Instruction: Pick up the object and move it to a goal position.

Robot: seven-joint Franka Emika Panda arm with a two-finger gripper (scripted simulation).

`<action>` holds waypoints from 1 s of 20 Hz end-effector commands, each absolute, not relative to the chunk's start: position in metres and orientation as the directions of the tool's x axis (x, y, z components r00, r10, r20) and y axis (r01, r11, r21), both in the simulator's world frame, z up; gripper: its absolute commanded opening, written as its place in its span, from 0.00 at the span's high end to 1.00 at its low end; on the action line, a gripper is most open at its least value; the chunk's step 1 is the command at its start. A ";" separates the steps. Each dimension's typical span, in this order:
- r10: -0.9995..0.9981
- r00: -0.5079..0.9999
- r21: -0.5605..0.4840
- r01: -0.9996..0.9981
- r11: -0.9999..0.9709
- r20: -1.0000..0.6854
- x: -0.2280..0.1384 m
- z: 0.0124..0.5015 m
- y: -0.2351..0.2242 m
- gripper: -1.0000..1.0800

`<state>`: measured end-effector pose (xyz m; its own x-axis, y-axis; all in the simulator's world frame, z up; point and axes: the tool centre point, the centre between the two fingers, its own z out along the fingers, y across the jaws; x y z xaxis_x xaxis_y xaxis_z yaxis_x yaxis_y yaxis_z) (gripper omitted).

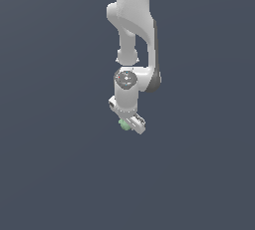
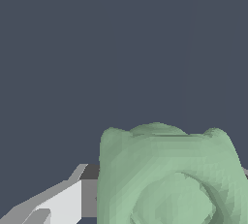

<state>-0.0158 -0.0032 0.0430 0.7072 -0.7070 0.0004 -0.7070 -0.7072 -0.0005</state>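
Note:
The object (image 1: 123,124) is a tiny pale green lumpy item. In the exterior view it peeks out at the lower edge of my white gripper (image 1: 127,123), on that view's left side of the fingers. In the wrist view the object (image 2: 169,179) fills the lower part of the picture, very close to the camera, with one grey-white finger (image 2: 63,201) beside it. The other finger is hidden behind the object. The gripper looks shut on the object. The arm hangs down from the top of the exterior view.
A plain dark grey-blue surface (image 1: 50,164) fills the rest of both views. No other objects or edges show.

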 end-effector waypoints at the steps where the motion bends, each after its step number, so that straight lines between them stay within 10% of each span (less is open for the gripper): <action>1: -0.706 0.708 -0.001 -0.706 -0.708 0.001 -0.014 0.049 0.002 1.00; 20: -0.707 0.707 0.001 -0.707 -0.707 0.001 0.009 0.143 0.089 1.00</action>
<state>0.0081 0.0858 0.1398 0.7084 -0.7059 0.0013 -0.7059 -0.7084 -0.0007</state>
